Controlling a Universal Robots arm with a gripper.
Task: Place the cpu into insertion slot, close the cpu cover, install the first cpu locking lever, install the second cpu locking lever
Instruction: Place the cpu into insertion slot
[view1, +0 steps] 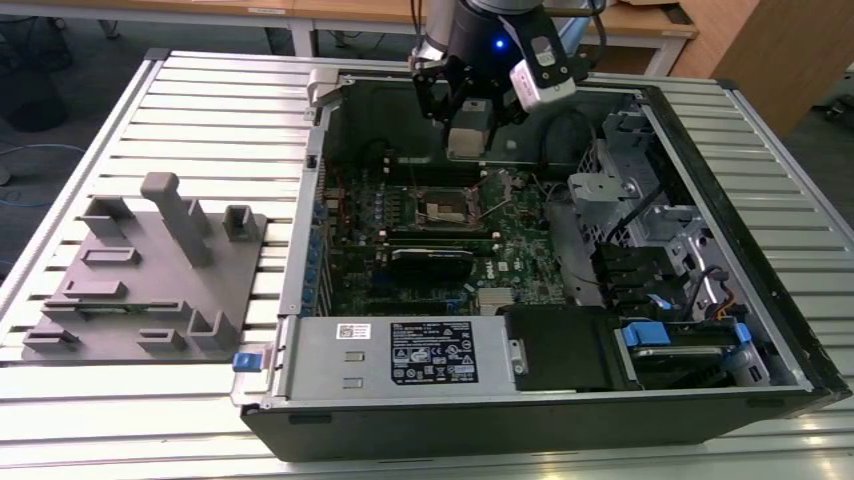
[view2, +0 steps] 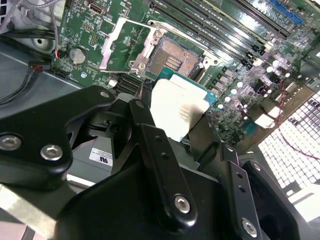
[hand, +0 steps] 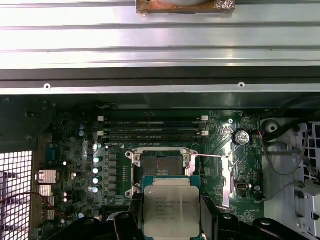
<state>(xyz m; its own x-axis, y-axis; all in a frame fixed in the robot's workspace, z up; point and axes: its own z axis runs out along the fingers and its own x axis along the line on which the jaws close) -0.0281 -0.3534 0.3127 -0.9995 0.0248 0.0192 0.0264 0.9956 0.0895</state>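
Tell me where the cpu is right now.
The cpu is clamped in the gripper, hanging above the motherboard just short of the open, empty insertion slot; in the exterior view it sits over the far side of the computer case.

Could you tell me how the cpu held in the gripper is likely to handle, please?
The cpu looks like a thin, flat plate, so it is probably stiff and light. Its smooth metal top may be slippery; the gripper clamps it by opposite edges. The insertion slot shows a fine contact field, so rough pushing seems risky.
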